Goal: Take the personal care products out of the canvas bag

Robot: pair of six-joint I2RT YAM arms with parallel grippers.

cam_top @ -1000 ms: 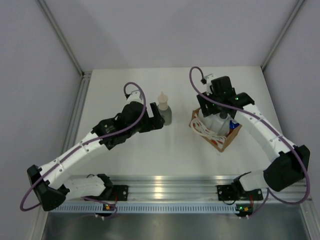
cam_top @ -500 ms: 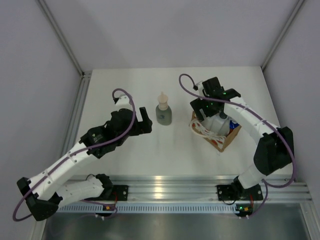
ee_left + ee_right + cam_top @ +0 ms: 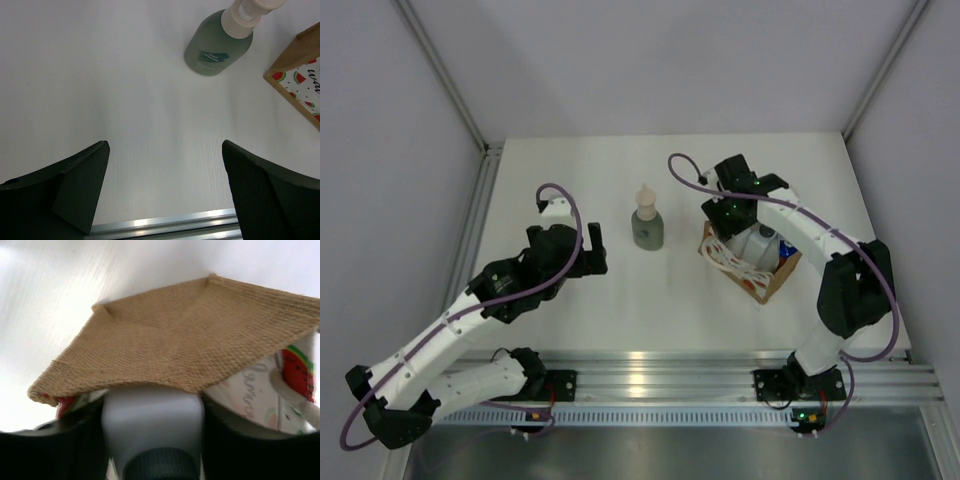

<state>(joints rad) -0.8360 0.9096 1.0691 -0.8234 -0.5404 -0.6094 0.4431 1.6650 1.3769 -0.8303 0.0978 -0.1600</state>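
The grey-green pump bottle (image 3: 647,228) stands alone on the table, also in the left wrist view (image 3: 218,49). My left gripper (image 3: 588,250) is open and empty, left of that bottle and apart from it (image 3: 165,190). The canvas bag (image 3: 760,275) stands at the right, its tan wall (image 3: 190,340) filling the right wrist view. My right gripper (image 3: 733,216) reaches into the bag's far left side. Its jaws press both sides of a white bottle (image 3: 152,420) with a dark cap. Another white bottle (image 3: 764,240) and a blue cap (image 3: 785,250) show inside the bag.
The bag's cream rope handles (image 3: 732,262) hang over its near side. Its corner with the watermelon print (image 3: 299,80) shows at the right of the left wrist view. A metal rail (image 3: 650,375) runs along the table's near edge. Grey walls close the cell.
My left gripper has drawn back to the left, away from the grey-green bottle it stood next to. My right gripper has moved left and down into the bag.
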